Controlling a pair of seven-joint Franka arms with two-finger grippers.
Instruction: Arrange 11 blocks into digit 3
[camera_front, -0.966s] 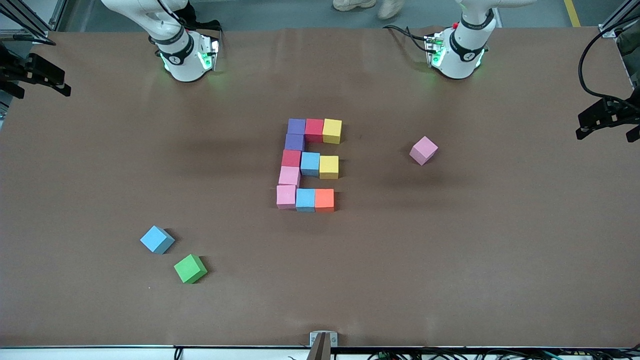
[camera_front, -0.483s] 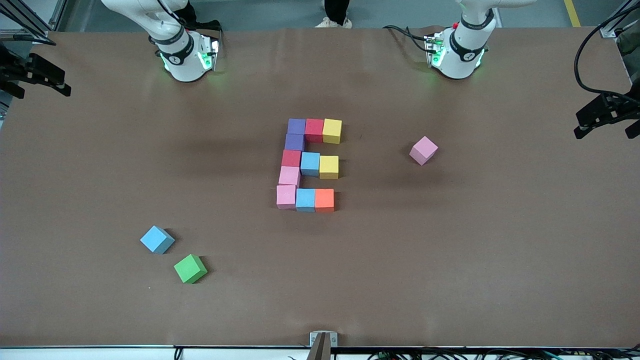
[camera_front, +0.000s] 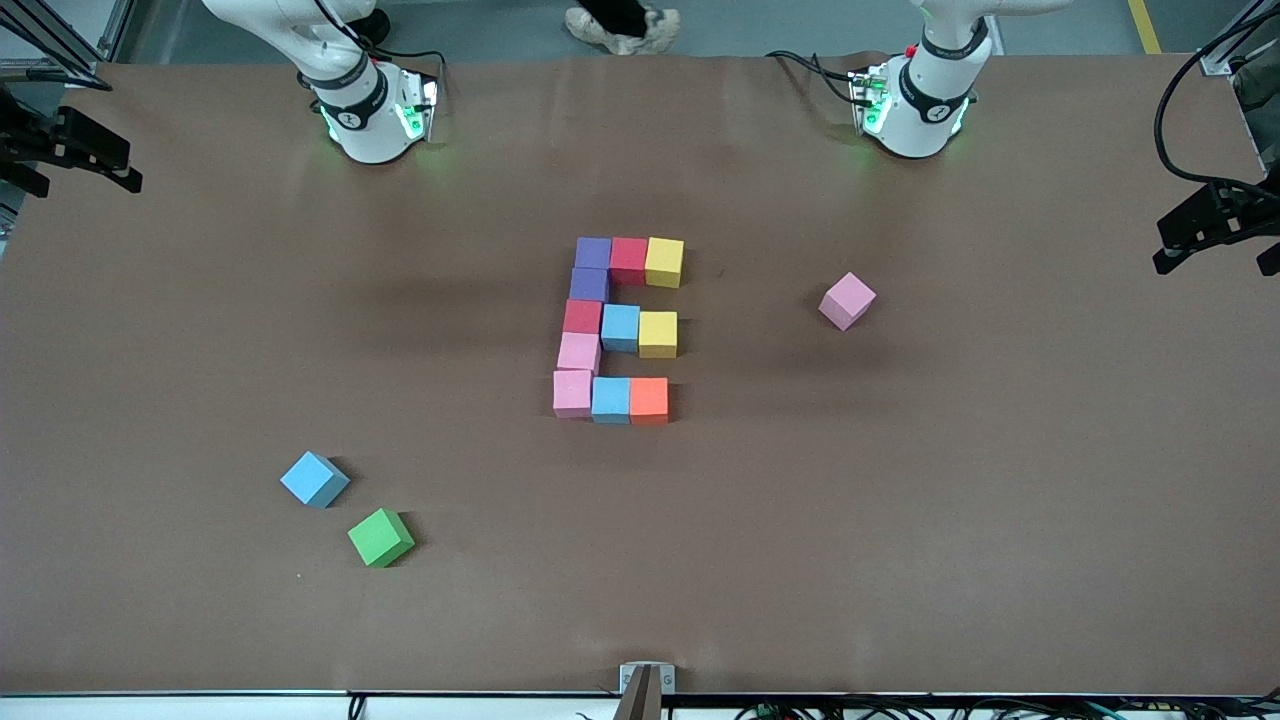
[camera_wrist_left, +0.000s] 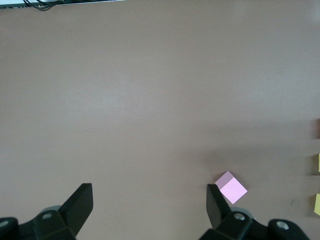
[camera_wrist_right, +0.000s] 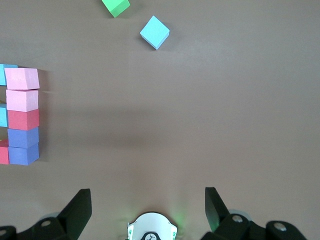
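Matte foam cubes formed the digit 3 (camera_front: 615, 330) mid-surface, blocks touching in three bars. Left gripper (camera_wrist_left: 150, 205) and right gripper (camera_wrist_right: 147, 207) waited high above the brown surface (camera_front: 900, 520), jaws released.

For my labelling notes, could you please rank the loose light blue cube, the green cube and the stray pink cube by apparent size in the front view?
1. green cube
2. loose light blue cube, nearly the same
3. stray pink cube

The differences are slight and follow nearness to the camera, so true sizes may be equal.
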